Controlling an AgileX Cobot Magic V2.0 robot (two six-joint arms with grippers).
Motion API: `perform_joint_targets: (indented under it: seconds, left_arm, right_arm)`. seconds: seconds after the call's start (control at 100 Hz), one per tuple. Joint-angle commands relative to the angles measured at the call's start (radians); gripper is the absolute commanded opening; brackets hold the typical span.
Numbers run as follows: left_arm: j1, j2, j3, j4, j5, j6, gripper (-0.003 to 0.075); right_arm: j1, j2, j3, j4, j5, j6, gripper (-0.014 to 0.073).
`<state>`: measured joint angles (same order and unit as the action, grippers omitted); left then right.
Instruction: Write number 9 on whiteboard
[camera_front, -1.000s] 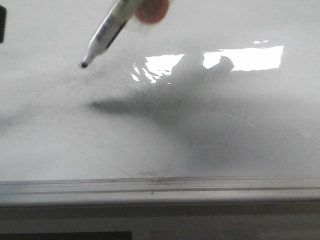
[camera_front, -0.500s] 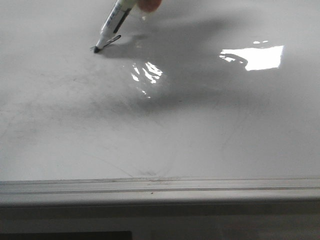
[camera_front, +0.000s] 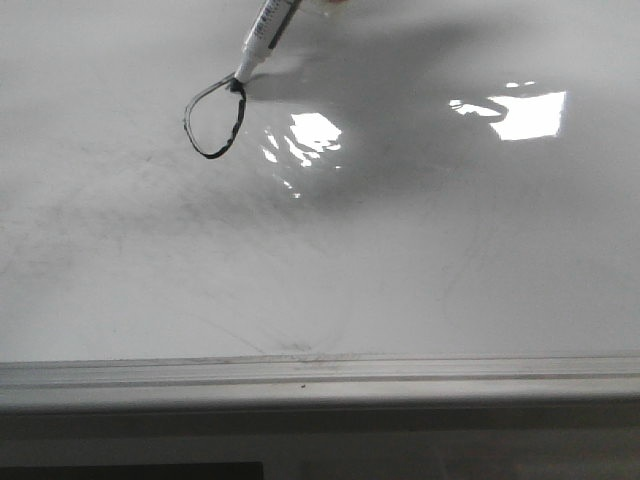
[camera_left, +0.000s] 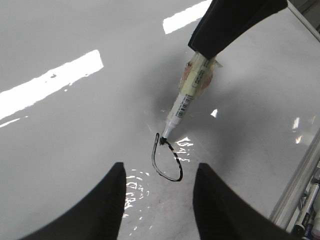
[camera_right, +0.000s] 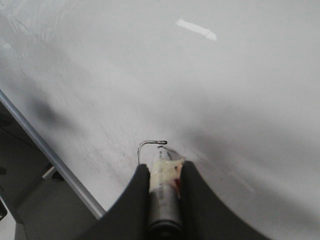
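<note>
Looking over the whiteboard from the front, you see the marker slanting down from the upper edge with its tip touching the closed top of a black loop, the number 9 so far being only that teardrop outline with no tail. The loop hangs below and slightly left of the tip, on the far left part of the board, beside a patch of window glare. Your right gripper is clamped on the marker's taped barrel, one finger on each side, and the fresh line curls out just past the marker's end in the right wrist view. Your left gripper hovers with its fingers spread and nothing between them; in its view the loop lies just beyond the gap, with the marker tip planted at the loop's far end. The silver frame edge runs along the near side, well apart from the drawing.
</note>
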<state>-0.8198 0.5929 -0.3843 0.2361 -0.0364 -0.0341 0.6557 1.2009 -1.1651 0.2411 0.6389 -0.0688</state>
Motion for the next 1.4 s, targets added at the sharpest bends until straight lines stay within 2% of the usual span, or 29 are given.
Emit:
perform_joint_targets:
  seconds: [0.0, 0.21, 0.38, 0.68, 1.0, 1.07, 1.26, 1.3, 1.33, 1.39]
  left_arm:
    - [-0.002, 0.001, -0.032, -0.014, -0.078, -0.012, 0.0295]
    - [-0.002, 0.033, -0.032, -0.014, -0.079, -0.012, 0.0295]
    - [-0.022, 0.097, -0.032, -0.014, -0.092, -0.012, 0.0296]
    - [-0.166, 0.279, -0.032, 0.027, -0.193, -0.012, 0.0296]
    - [-0.166, 0.337, -0.032, -0.001, -0.205, -0.012, 0.0291]
    - [-0.166, 0.337, -0.032, -0.001, -0.209, -0.012, 0.0246]
    - [-0.166, 0.337, -0.032, -0.006, -0.21, -0.012, 0.0031]
    - [-0.166, 0.337, -0.032, -0.023, -0.21, -0.012, -0.0014]
    - [-0.166, 0.337, -0.032, -0.046, -0.21, -0.012, -0.002]
    - [-0.166, 0.337, -0.032, -0.089, -0.21, -0.012, -0.002]
  right_arm:
    - [-0.01, -0.01, -0.02, -0.029, -0.02, -0.003, -0.007]
    - [0.025, -0.01, 0.095, 0.014, 0.014, -0.003, -0.0071]
    - [0.046, -0.028, 0.073, 0.099, -0.012, -0.028, -0.0071]
    - [0.196, -0.002, 0.068, 0.101, -0.077, -0.01, -0.0071]
    - [0.203, -0.002, 0.068, 0.13, -0.061, -0.005, -0.0071]
    - [0.203, -0.002, 0.068, 0.13, -0.061, -0.005, -0.0071]
    - [0.203, -0.002, 0.068, 0.114, -0.061, -0.005, -0.0058]
    - [0.203, -0.002, 0.068, 0.099, -0.058, -0.005, -0.0022]
    - [0.203, -0.002, 0.068, 0.091, -0.057, -0.005, 0.0018]
    - [0.203, -0.002, 0.068, 0.085, -0.054, -0.005, 0.0156]
